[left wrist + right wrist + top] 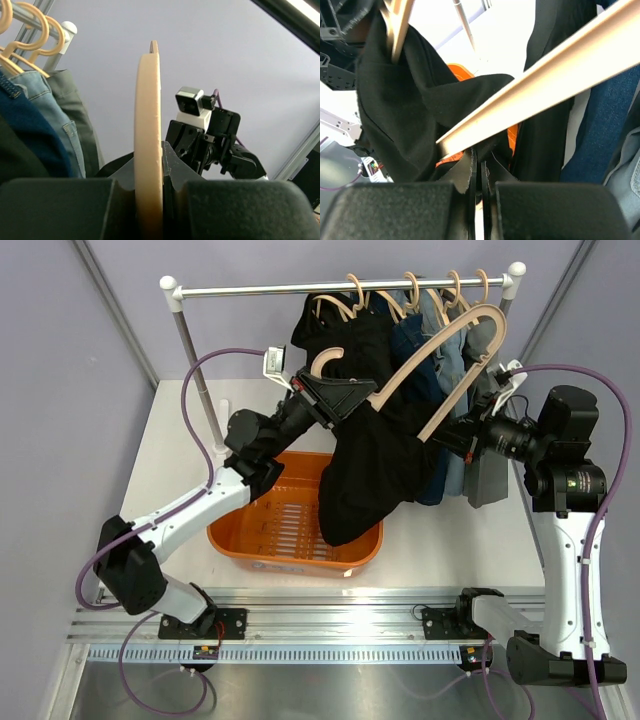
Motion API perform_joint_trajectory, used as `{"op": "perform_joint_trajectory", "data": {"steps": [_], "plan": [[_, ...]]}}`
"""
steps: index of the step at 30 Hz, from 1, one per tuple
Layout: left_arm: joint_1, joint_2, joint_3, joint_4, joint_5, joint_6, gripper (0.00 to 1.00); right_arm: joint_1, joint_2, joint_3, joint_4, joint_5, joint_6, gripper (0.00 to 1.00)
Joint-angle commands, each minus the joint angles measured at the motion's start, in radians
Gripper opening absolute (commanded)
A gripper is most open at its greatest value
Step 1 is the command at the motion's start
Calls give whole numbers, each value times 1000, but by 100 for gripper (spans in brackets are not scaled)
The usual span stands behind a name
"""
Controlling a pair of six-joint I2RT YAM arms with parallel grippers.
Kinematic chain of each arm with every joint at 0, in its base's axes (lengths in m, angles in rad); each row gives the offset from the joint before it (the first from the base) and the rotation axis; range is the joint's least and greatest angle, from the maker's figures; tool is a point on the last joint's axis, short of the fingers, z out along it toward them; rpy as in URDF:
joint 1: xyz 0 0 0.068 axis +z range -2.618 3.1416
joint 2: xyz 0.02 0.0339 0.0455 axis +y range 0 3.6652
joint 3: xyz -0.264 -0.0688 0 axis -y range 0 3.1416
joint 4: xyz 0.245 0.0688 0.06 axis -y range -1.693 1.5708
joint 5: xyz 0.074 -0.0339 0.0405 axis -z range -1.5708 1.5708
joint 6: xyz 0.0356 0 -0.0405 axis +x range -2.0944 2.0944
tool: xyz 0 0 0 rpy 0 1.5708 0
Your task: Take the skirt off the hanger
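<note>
1. The left gripper [335, 398] is clamped on the wooden hanger [450, 345] close to its hook. In the left wrist view the wood stands edge-on between the pads.
2. The right gripper [447, 437] is pressed together on a thin fold of the black skirt [375, 475]. It sits at the skirt's 3 o'clock edge, just under the hanger's far arm.
3. In the right wrist view the cloth runs down into the narrow slot between the gripper's [479, 180] pads. The hanger bar [545, 75] crosses just above, from 8 o'clock to 2 o'clock.
4. The skirt is draped over the hanger, which is tilted and off the rail [300, 287]. Its bulk sags toward 6 o'clock into the orange basket [235, 540] on the tabletop [440, 540].
5. Handling, as a judgement: the skirt is soft, limp and light, so it will stretch and slide rather than lift as one piece. A pinch on a single layer may slip.
6. The best hold is probably a thick gathered fold or the waistband near the hanger arm, pulled along the arm toward its tip.
7. The wood is stiff and smooth, so cloth should slide off it readily.
8. Jeans [455, 360] hang on the rail at 12 o'clock, just behind, and could snag.
</note>
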Motion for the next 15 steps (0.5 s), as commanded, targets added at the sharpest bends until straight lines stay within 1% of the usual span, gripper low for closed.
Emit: {"op": "perform_joint_trajectory", "data": {"steps": [1, 5, 8, 9, 11, 13, 15], "plan": [[-18, 10, 66, 161, -71, -34, 0, 1, -18, -4, -20, 15, -61, 0], [-30, 16, 71, 116, -67, 4, 0, -2, -58, -18, -107, 91, -144, 0], [-38, 15, 28, 84, -58, 24, 0, -16, -79, -12, -159, 150, -207, 0], [-41, 13, 13, 72, -58, 30, 0, -18, -81, -3, -175, 187, -232, 0], [-43, 12, -27, 70, -64, 27, 0, -27, -76, 3, -233, 210, -253, 0], [-44, 15, -38, 61, -59, 27, 0, -30, -68, 10, -296, 233, -282, 0], [-49, 27, -40, 46, -44, 32, 0, -30, -65, 3, -324, 262, -308, 0]]}}
